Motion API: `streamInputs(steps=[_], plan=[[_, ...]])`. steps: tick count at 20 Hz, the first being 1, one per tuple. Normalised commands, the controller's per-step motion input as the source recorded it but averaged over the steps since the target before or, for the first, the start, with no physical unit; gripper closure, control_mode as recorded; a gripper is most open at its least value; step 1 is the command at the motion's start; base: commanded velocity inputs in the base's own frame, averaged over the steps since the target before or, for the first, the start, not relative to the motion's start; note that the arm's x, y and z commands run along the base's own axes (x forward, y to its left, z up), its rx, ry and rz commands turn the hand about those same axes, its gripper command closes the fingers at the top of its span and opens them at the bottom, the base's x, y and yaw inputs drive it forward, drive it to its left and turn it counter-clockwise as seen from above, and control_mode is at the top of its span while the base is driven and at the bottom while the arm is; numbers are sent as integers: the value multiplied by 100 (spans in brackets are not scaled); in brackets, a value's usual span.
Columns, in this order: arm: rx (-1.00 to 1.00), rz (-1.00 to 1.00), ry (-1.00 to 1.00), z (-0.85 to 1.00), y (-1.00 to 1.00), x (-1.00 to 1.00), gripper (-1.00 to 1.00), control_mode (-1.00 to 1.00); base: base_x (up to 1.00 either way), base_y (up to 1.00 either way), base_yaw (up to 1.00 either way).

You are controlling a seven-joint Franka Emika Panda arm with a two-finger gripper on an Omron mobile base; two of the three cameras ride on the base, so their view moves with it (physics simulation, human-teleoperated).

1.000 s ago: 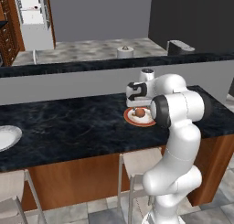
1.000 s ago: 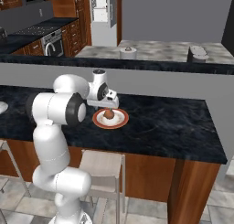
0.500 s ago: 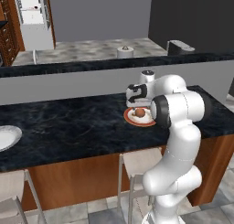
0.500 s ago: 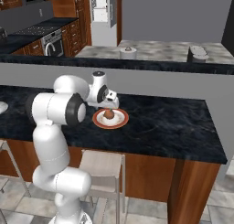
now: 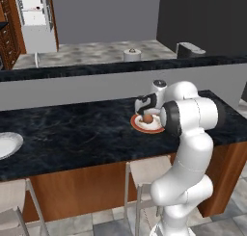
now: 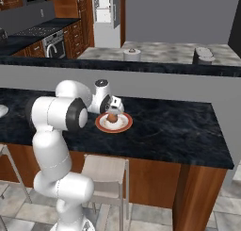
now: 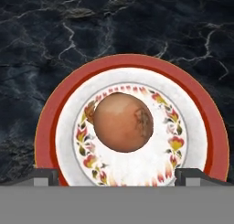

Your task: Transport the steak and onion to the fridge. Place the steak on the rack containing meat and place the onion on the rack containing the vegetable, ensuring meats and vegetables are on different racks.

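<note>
The onion [image 7: 121, 121], a round tan-brown ball, lies in the middle of a white plate with a red rim [image 7: 45, 122]. The plate stands on the black marble counter [image 5: 72, 134]. My gripper [image 7: 119, 176] hangs straight over the onion [image 5: 147, 118] [image 6: 112, 117], open, one dark fingertip [image 7: 45, 175] on each side near the plate's rim, and nothing is held. The gripper [image 5: 146, 110] [image 6: 113, 108] sits low above the plate [image 5: 155, 127] [image 6: 123, 125]. The steak is out of view. The fridge [image 5: 34, 13] [image 6: 104, 8] stands far back with its white shelves showing.
A raised grey ledge [image 5: 72, 85] runs behind the counter. Beyond it, a second counter carries a small round pot [image 5: 131, 54] and a dark appliance [image 5: 190, 49]. Bar stools [image 6: 106, 171] stand under the counter's front edge. A white dish [image 5: 7, 144] lies far left.
My hand has come down a little toward the plate and the onion. The plate and the onion have stayed in place.
</note>
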Motion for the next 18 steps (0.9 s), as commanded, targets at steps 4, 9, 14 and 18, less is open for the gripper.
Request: streamInputs(steps=[4, 9, 14, 18], plan=[[0, 0, 0, -15, 0, 10, -100, -100, 0, 0, 0], [0, 0, 0, -12, 0, 29, -100, -100, 0, 0, 0], [0, 0, 0, -13, 0, 21, -100, -100, 0, 0, 0], [0, 0, 0, -16, 0, 6, -100, -100, 0, 0, 0]])
